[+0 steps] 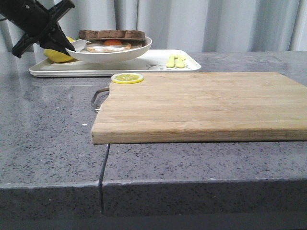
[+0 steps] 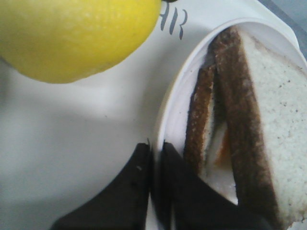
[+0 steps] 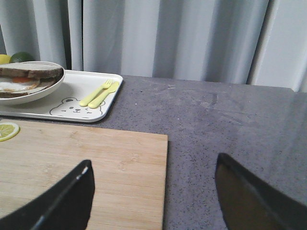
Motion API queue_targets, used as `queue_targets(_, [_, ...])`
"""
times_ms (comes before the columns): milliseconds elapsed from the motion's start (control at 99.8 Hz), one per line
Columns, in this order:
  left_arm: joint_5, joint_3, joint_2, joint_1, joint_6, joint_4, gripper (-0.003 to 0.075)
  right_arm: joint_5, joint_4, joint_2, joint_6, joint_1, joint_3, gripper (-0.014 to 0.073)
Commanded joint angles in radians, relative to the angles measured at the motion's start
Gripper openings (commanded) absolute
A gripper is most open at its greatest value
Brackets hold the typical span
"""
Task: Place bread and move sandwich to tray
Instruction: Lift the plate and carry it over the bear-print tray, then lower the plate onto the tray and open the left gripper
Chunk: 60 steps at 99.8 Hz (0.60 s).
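While left black gripper [image 2: 156, 184] pinches round white plate [image 1: 139, 49] rim, sandwich [image 1: 112, 40] hovers tilted over white bear-print tray [image 1: 158, 67]; next, lower flat, let go. Right gripper [image 3: 153, 191] wide, empty.

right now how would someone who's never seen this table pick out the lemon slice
Start at the big wooden cutting board in the middle of the grey counter. At its far left corner, just in front of the white tray, lies the lemon slice. It is a thin flat yellow round, unlike the whole lemon on the tray.

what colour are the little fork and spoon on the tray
Pale yellow-green. The fork and spoon lie side by side on the white tray, clearest in the right wrist view.
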Motion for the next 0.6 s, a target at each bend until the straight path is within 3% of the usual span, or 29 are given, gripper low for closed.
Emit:
queue_targets(0, [-0.053,-0.047,-0.056,-0.005,-0.021,-0.079,-0.002,-0.071,-0.005,0.008,-0.001,-0.008,-0.023,0.053])
queue_targets(591, [-0.08,-0.047,-0.041,-0.006,-0.037,-0.068,-0.002,-0.072,-0.005,0.008,-0.001,-0.008,-0.023,0.053])
